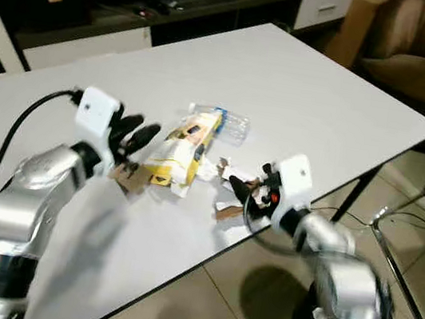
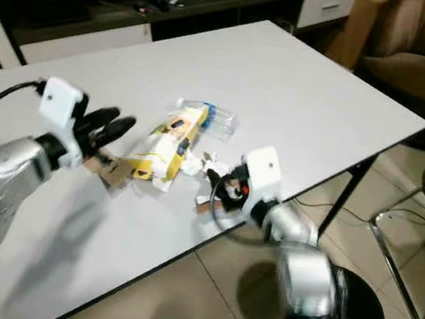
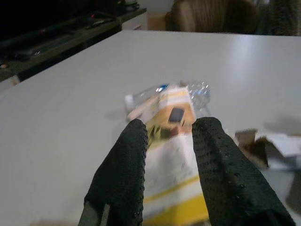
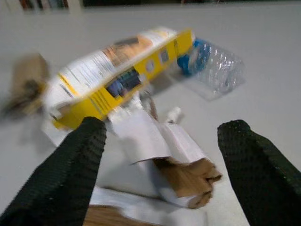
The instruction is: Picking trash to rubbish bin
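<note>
Trash pile mid-desk: yellow carton, crushed bottle, torn cardboard. Left tool at 9 o'clock, right tool at 4 o'clock, both apart, bracketing pile for pickup.

- Both arms: silver metallic shells, rounded segments, dark joint bands near the base.
- White boxy camera module sits just behind each gripper.
- Left gripper: two long black fingers, mesh-textured surface.
- Black cable loops from the left module back along the forearm.
- Right gripper: same black textured fingers; red and dark parts, thin black wire loop behind them.
</note>
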You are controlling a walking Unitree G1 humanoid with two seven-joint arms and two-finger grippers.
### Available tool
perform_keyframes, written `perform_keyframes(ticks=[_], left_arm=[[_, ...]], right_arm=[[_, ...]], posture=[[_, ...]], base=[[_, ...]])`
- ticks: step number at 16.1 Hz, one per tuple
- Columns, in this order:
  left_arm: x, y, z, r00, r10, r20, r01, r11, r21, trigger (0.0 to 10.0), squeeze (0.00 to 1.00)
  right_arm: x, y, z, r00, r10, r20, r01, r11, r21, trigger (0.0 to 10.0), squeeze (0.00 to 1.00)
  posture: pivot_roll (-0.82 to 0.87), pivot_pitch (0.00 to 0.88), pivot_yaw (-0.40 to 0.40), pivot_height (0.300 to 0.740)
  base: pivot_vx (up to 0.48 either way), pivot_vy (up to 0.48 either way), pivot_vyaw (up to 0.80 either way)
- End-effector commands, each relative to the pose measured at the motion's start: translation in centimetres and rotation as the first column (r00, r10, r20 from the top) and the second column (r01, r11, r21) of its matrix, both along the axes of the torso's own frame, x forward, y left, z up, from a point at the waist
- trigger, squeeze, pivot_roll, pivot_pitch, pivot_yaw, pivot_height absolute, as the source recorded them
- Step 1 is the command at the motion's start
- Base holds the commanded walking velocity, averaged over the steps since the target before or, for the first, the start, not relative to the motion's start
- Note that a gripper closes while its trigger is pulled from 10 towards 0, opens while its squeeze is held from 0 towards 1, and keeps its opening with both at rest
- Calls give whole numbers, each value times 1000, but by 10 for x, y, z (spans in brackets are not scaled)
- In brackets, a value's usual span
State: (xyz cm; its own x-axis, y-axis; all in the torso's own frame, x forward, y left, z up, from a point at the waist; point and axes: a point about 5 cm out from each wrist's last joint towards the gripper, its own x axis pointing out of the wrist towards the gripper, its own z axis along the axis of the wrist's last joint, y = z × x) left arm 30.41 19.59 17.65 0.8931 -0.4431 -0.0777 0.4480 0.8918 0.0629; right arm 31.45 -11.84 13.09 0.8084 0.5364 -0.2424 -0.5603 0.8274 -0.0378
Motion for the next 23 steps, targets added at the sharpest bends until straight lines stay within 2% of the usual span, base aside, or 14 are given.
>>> perform_keyframes(ticks=[1,4,7,8,9,10,11,12,14,16,17,23], left_arm=[[-5,5,8,1000,5,12,-5,1000,9,10000,1000],[-17,6,13,1000,-14,3,14,1000,18,10000,1000],[-28,0,15,995,-96,-28,97,995,28,10000,1000],[-32,-3,14,990,-133,-47,134,991,28,10000,1000],[-36,-7,13,986,-159,-51,160,987,31,10000,1000],[-36,-8,11,987,-153,-54,155,988,31,10000,612],[-36,-9,11,987,-148,-59,151,988,34,10000,169],[-36,-10,10,987,-148,-59,151,988,42,10000,0],[-36,-13,11,985,-159,-64,162,986,47,10000,0],[-40,-15,11,976,-204,-78,209,977,51,10000,0],[-43,-15,10,968,-233,-97,240,969,59,10000,0],[-49,-17,3,961,-246,-128,256,964,68,10000,0]], right_arm=[[10,-3,1,999,34,-41,-35,999,-21,10000,1000],[36,-15,4,992,62,-113,-74,991,-109,10000,1000],[44,-17,4,968,118,-220,-145,983,-113,10000,1000],[44,-15,3,954,162,-251,-189,978,-86,10000,1000],[45,-15,2,951,169,-257,-200,975,-99,10000,0],[46,-14,-3,954,167,-249,-209,966,-153,10000,0],[47,-14,-7,959,154,-238,-203,959,-198,10000,0],[48,-12,-11,964,149,-221,-202,950,-240,10000,0],[50,-12,-21,982,91,-166,-141,936,-321,10000,0],[50,-12,-25,980,83,-179,-133,949,-285,10000,0],[50,-10,-28,978,82,-189,-129,959,-251,0,0],[45,-4,-36,957,158,-243,-207,959,-193,0,0]], posture=[[-14,0,47,740],[2,0,35,740],[11,0,26,740],[11,0,26,740],[12,0,21,740],[11,0,21,740],[11,0,21,740],[11,0,21,740],[12,0,25,740],[12,0,28,740],[14,0,38,740],[3,0,14,740]], base=[[0,0,0],[0,0,0],[0,0,0],[0,0,0],[0,0,0],[0,0,0],[0,0,0],[0,0,0],[0,0,0],[0,0,0],[0,0,0],[0,0,0]])
